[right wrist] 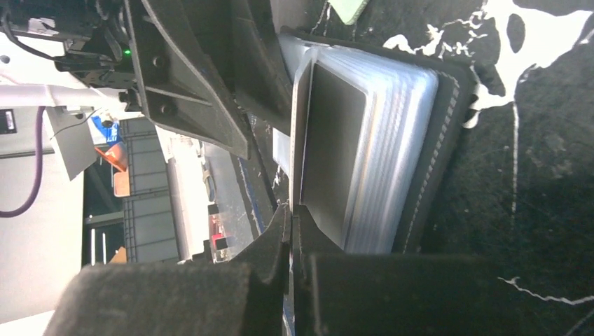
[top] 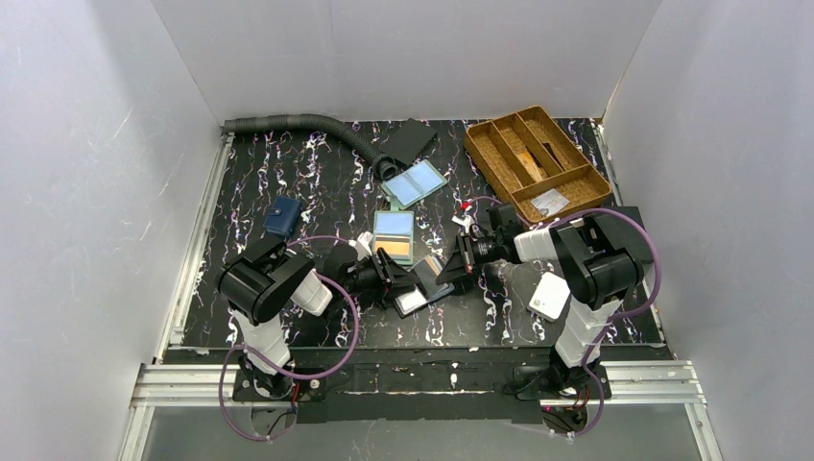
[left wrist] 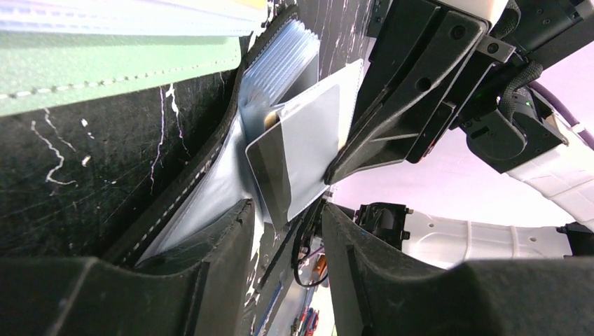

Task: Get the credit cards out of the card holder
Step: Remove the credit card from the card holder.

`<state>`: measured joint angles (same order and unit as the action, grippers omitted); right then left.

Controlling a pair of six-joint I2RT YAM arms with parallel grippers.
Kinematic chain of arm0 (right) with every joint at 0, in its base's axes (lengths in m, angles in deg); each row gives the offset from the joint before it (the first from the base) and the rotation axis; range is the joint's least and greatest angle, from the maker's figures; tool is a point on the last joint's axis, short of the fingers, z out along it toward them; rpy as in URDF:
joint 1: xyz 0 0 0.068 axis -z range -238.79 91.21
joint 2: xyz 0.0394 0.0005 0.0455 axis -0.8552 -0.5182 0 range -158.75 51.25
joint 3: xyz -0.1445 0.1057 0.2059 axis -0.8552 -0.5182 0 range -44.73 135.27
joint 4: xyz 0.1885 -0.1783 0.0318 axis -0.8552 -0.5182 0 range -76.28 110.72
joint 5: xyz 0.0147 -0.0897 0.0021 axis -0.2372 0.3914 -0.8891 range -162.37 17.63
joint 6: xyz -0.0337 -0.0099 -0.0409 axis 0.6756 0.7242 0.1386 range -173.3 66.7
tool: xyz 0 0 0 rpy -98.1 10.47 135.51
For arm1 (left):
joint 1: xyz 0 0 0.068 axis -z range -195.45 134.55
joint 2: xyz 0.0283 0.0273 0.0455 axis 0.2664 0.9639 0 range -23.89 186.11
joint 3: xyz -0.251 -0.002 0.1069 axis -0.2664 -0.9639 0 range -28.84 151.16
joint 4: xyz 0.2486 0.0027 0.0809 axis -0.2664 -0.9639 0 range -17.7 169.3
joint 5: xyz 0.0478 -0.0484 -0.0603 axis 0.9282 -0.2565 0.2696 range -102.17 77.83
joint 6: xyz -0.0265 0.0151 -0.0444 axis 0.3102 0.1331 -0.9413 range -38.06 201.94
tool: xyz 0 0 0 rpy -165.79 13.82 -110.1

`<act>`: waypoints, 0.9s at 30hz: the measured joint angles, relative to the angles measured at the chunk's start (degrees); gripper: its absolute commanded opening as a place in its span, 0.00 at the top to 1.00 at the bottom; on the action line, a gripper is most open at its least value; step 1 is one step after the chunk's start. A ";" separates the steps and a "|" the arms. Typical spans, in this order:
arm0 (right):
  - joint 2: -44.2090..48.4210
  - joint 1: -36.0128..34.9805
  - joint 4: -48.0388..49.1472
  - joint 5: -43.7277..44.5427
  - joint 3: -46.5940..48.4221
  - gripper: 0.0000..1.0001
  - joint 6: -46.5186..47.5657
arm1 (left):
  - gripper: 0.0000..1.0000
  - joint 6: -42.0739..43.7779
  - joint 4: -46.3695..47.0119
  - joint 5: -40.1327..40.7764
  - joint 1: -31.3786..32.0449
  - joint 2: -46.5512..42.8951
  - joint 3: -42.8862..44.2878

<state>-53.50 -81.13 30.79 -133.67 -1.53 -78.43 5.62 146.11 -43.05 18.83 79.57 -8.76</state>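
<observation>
The grey-green card holder [top: 395, 236] lies flat on the mat, with a blue and an orange credit card in its clear pockets; its green edge [left wrist: 105, 70] shows in the left wrist view. Just in front of it a black wallet with clear sleeves [top: 422, 285] [left wrist: 210, 175] [right wrist: 399, 140] stands tilted between both grippers. A grey credit card with a dark stripe [left wrist: 312, 150] [right wrist: 333, 154] sticks out of its sleeves. My right gripper [top: 459, 257] [right wrist: 290, 210] is shut on that card's edge. My left gripper [top: 389, 279] [left wrist: 286, 210] is open, its fingers on either side of the card's lower corner.
A bifold with two pale blue panels [top: 415, 182] lies behind, beside a grey corrugated hose [top: 298, 125]. A navy wallet [top: 282, 217] sits at the left, a white square box [top: 550, 295] by the right arm, and a wooden divided tray [top: 536, 158] at the back right.
</observation>
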 measured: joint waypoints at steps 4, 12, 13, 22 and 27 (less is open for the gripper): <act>0.00 0.00 1.90 -1.25 -0.33 0.99 -2.05 | 0.60 -0.24 0.15 0.02 0.00 -0.02 0.00; 0.00 0.00 4.07 -2.56 -0.81 0.99 -4.74 | 0.59 -1.75 1.73 0.44 0.00 -0.13 0.15; 0.00 0.00 4.94 -3.23 -0.90 0.99 -5.27 | 0.59 -1.99 2.10 0.50 0.00 -0.17 0.17; 0.00 0.55 6.91 -4.90 -0.90 0.99 -6.84 | 0.96 -6.45 7.52 2.36 -0.24 2.01 0.09; 0.00 0.72 5.99 -4.66 -0.87 0.98 -5.88 | 1.00 -7.06 8.33 2.56 -0.39 2.67 -0.33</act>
<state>-53.50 -80.41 36.78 -138.33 -2.41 -84.31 -1.44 154.44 -40.49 18.44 82.23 -9.09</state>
